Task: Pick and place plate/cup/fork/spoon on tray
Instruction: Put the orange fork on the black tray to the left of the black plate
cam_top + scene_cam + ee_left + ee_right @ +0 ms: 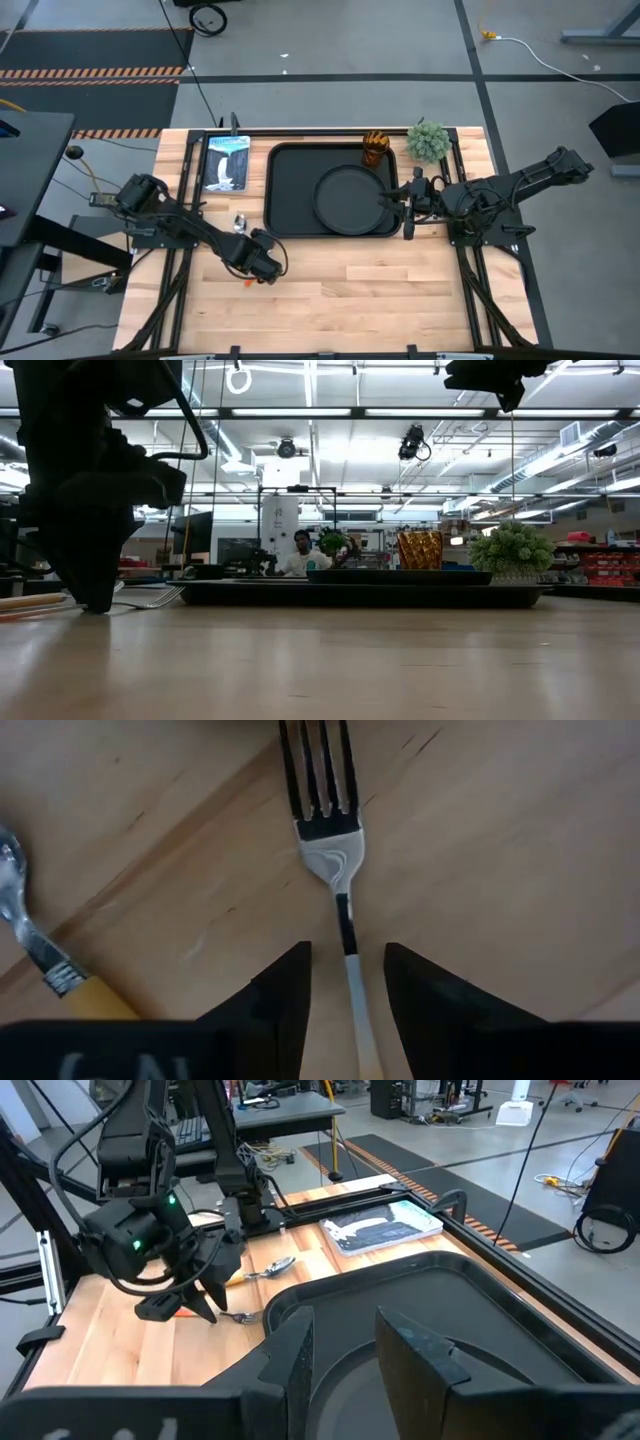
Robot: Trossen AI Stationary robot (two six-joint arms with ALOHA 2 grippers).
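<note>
High view: the plate (pixel 347 199) and cup (pixel 374 148) sit on the tray (pixel 292 190), toward the wooden tabletop's (pixel 380 290) far edge.

Low view: a workshop with a person (pixel 299 554) lies behind.

Left wrist view: the left gripper (pixel 346 982), fingers parted, straddles the fork (pixel 335 850) beside the spoon (pixel 40 955).

Right wrist view: the right gripper (pixel 340 1342), fingers apart and empty, hovers over the tray.

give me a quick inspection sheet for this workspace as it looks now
surface: light wood table, bare in front of the tray.
tray: on the table; holds the plate and the cup, cup in its far right corner.
fork: flat on the wood, handle between the left pincer's fingers.
spoon: flat on the wood beside the fork.
clutter: small potted plant; a printed card or booklet left of the tray.
left pincer: open, low over the fork handle.
right pincer: open, over the tray's right part.
cables: a white cord on the floor.
surroundings: workshop; a person far off.
</note>
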